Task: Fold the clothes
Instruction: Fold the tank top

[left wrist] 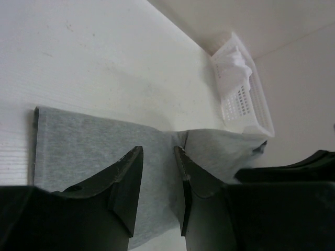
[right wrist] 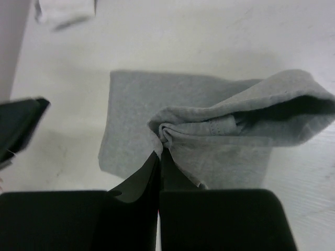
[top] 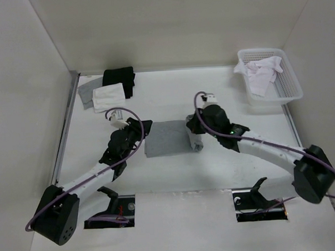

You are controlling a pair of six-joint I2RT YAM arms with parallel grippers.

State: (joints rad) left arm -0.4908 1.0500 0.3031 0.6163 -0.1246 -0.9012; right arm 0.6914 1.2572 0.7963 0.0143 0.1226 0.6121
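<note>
Centrally, right arm reaching in from the right, right gripper (right wrist: pixel 159 152) pinched shut on the lifted right edge of the grey top (top: pixel 166 138), left gripper (left wrist: pixel 157 151) low over its left part, jaws partly apart, nothing between them, top lying mid-table (top: pixel 213 162), white basket (top: pixel 288 88) in the far right corner, folded cloth pieces (top: pixel 107 89) far left, both well apart.

We find no readable text, label, brand, number or sign on anything in view here.
</note>
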